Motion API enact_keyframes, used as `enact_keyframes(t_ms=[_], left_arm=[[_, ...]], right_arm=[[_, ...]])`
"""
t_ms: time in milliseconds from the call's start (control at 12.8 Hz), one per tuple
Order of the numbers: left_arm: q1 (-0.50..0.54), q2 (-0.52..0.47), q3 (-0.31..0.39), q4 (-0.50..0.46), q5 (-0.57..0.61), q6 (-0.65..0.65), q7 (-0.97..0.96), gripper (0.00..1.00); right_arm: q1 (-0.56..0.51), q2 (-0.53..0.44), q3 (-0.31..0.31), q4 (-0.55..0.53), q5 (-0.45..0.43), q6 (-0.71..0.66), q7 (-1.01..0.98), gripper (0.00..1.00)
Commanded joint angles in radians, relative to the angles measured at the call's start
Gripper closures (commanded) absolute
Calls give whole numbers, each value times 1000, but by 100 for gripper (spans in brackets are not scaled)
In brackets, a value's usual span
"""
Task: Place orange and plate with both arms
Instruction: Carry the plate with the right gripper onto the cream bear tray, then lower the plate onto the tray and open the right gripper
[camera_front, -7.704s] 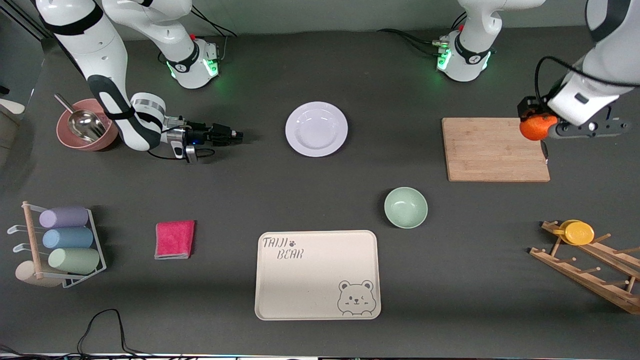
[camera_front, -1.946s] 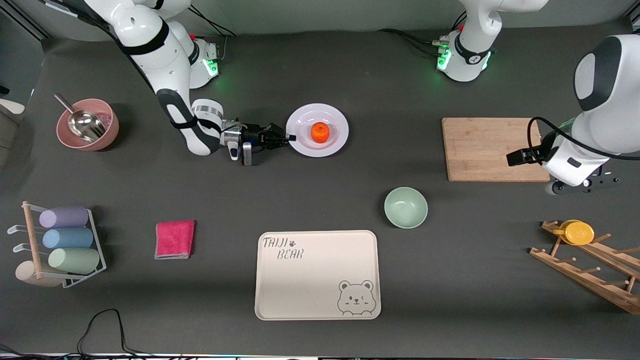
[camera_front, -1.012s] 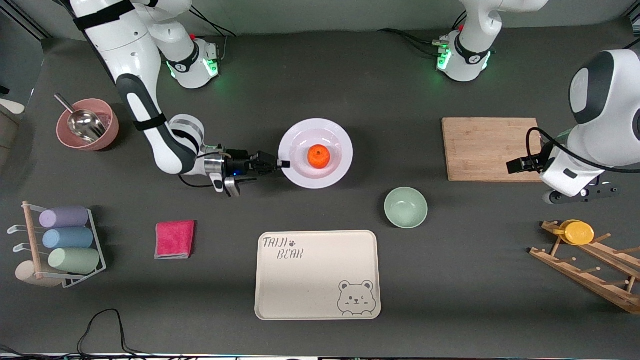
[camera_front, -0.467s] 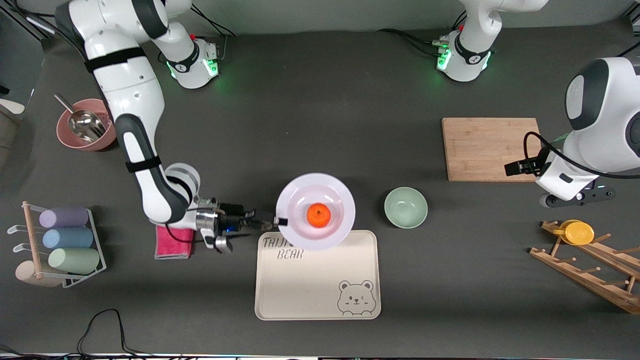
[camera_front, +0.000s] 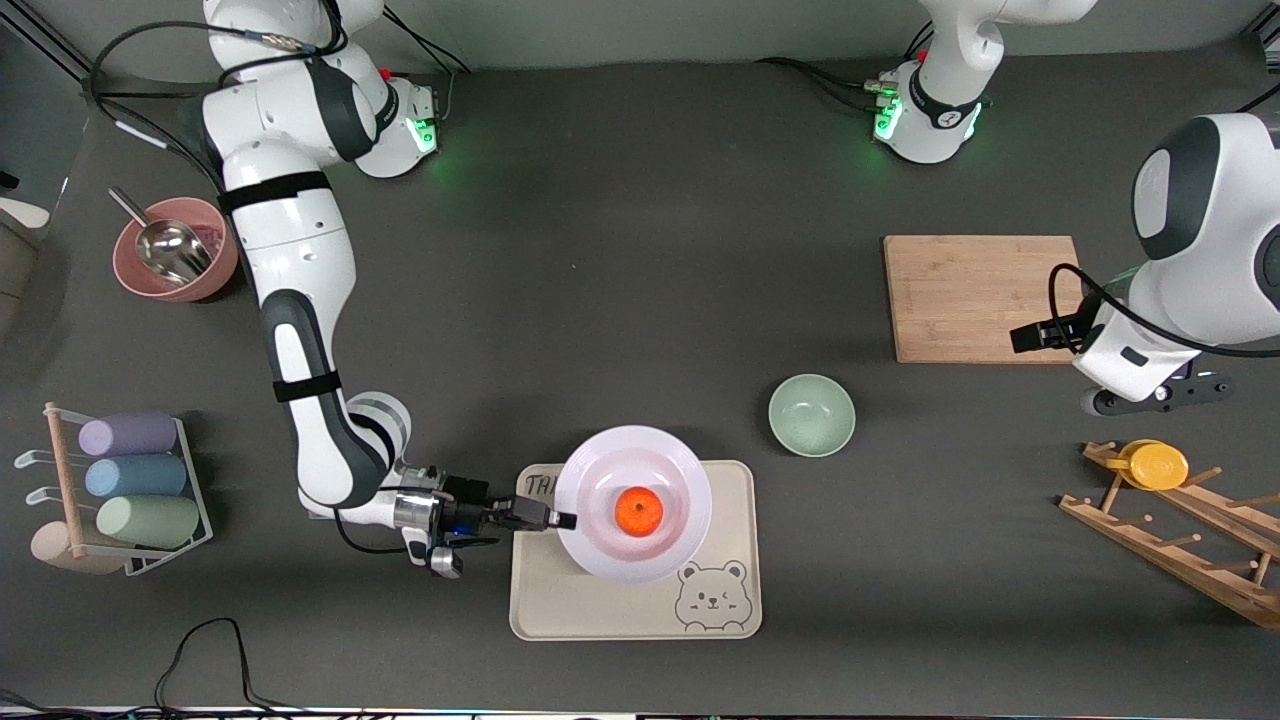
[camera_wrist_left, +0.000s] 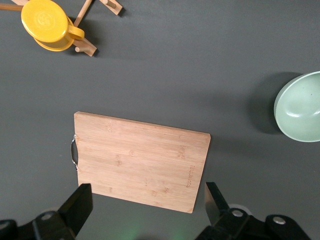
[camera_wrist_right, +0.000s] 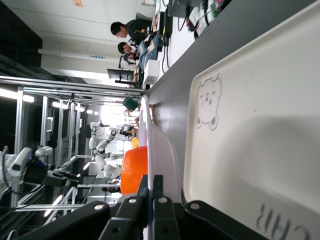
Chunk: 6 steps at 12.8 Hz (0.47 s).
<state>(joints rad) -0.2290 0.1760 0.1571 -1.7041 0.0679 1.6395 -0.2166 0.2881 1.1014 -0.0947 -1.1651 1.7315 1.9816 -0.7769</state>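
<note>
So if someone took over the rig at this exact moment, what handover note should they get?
Right gripper: shut on the rim of the plate, holding it over the bear tray.
Left gripper: open, empty, waiting over the edge of the cutting board.
Orange: sitting in the middle of the plate.
Done: orange is on the plate, plate is carried over the tray.
Left: lower the plate onto the tray, release, pull the right arm away.
</note>
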Motion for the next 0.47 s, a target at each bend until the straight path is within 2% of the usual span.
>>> enact_keyframes(t_ms=[0, 389], left_arm=[[-1, 19, 2, 34, 12, -30, 9, 0], [-3, 19, 2, 34, 12, -32, 8, 0]], right_arm=[[5, 87, -5, 122, -15, 40, 53, 100], [3, 126, -4, 110, -15, 42, 38, 100]])
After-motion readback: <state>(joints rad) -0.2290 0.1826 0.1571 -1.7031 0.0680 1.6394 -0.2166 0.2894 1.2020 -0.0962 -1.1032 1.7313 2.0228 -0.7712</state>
